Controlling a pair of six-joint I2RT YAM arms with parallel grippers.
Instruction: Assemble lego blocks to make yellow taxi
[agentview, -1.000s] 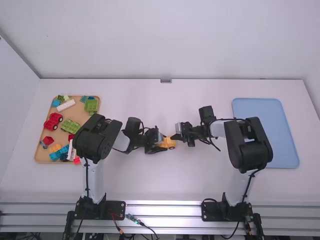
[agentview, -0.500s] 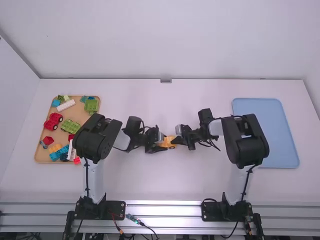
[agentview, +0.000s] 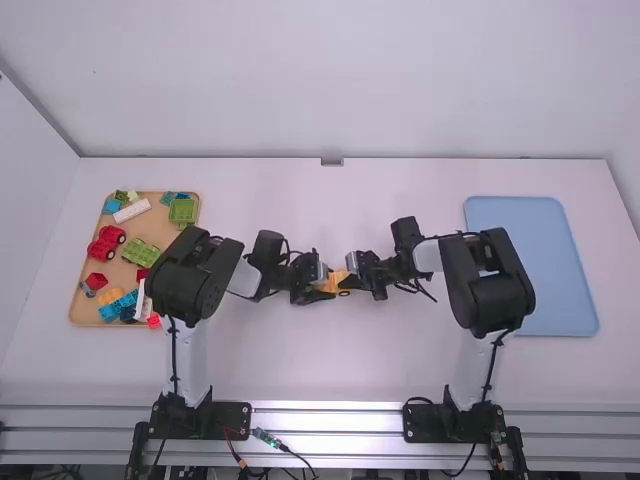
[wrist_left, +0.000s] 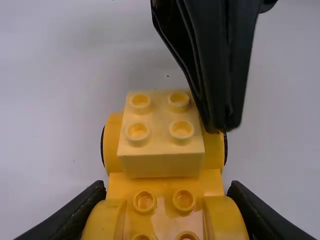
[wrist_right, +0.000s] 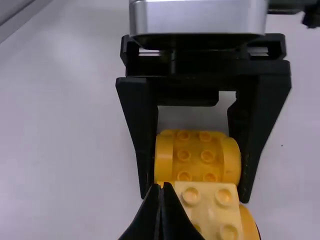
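Yellow plastic block taxi (wrist_left: 164, 192) is at the middle of the smooth white table (agentview: 300, 370), with a white wall (agentview: 330, 80) behind and a tan tray (agentview: 72, 310) and blue tray (agentview: 530, 260) either side. The left tool (agentview: 322, 289) grips its studded body; the right tool (agentview: 352, 280) is closed, tips right at the boxy, paler yellow four-stud block (wrist_left: 161, 162) on top. The body's plastic looks glossy.

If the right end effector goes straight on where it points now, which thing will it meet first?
The right end effector would likely meet the yellow car, at its side next to the pale yellow brick. Depth is unclear there, so it may brush the brick's edge first.
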